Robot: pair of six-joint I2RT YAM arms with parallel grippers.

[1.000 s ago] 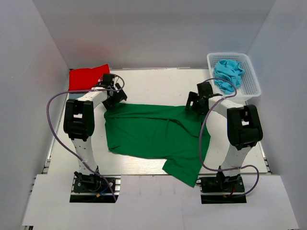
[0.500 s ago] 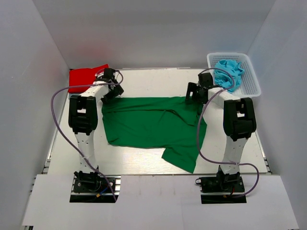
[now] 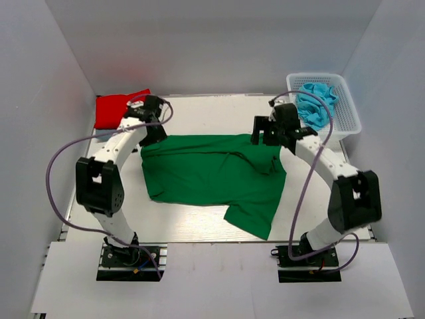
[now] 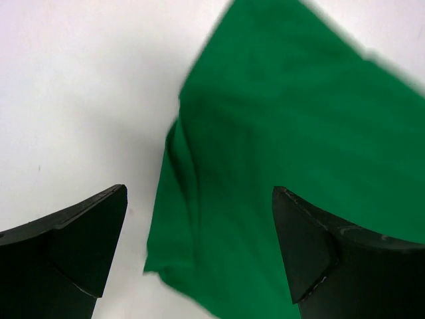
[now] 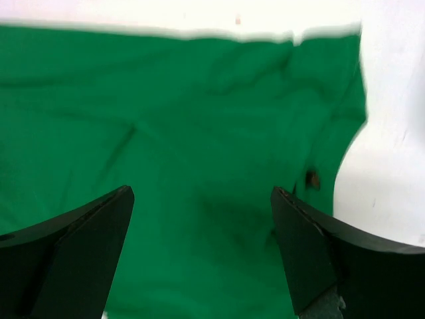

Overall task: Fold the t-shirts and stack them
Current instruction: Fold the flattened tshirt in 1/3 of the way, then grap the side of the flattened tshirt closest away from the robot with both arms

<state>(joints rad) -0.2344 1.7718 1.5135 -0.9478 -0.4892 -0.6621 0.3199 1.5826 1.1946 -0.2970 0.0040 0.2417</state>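
left claw point(image 4: 199, 199) wide open, empty, green shirt point(image 3: 212, 176) corner right under it | right claw point(image 5: 201, 193) wide open, empty, shirt body beneath, its edge just ahead | cloth light, limp, will sag and bunch | I'd pinch both corners at the hem, not mid-panel

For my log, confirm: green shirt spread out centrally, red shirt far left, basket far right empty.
Wrong: the basket holds bunched turquoise cloth, per the top external view. The green shirt spread out centrally and the red shirt far left are correct.
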